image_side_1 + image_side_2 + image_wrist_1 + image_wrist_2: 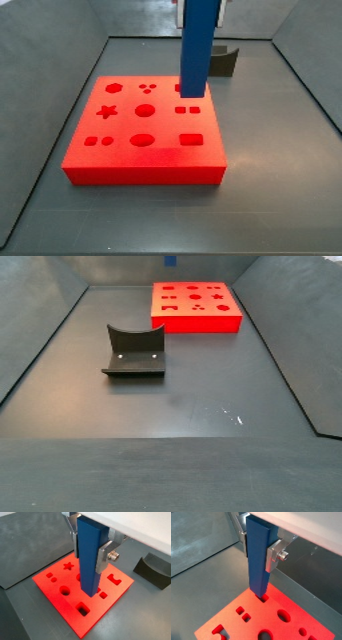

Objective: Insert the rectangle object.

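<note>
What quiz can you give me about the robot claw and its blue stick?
1. True or false: the long blue bar stands upright, pinched between the fingers of the claw.
2. Pick one. The bar's lower end hovers above: A) the red block with shaped holes, B) a wooden box, C) a green cup.
3. Short answer: does the dark grey curved holder touch the red block?

Key: 1 true. 2 A. 3 no, it sits apart on the floor.
</note>
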You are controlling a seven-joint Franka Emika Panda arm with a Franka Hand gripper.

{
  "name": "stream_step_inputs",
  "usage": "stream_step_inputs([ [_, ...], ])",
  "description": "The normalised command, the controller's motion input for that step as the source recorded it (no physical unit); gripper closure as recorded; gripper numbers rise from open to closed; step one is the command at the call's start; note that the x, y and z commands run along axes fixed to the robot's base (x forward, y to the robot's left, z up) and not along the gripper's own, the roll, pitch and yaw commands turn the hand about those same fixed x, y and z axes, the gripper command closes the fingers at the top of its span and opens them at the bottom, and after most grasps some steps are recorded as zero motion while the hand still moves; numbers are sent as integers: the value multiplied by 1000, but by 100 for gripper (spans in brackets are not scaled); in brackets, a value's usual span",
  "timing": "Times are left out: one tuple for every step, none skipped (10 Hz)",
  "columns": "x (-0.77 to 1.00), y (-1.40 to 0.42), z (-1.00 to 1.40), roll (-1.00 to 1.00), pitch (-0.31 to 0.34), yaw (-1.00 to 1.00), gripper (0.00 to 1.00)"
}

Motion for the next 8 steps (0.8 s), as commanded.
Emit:
stream_step_inputs([
  [277, -83, -140, 30, 0, 0, 100],
  [329, -63, -211, 49, 0, 0, 100],
  [326, -43, -240, 49, -3, 0, 100],
  [337, -40, -249, 50, -1, 9, 100],
  [354, -46, -300, 37, -19, 14, 100],
  [380, -29, -331, 40, -23, 40, 100],
  [383, -29, -269, 40, -3, 51, 100],
  [214, -34, -160, 10, 0, 0, 100],
])
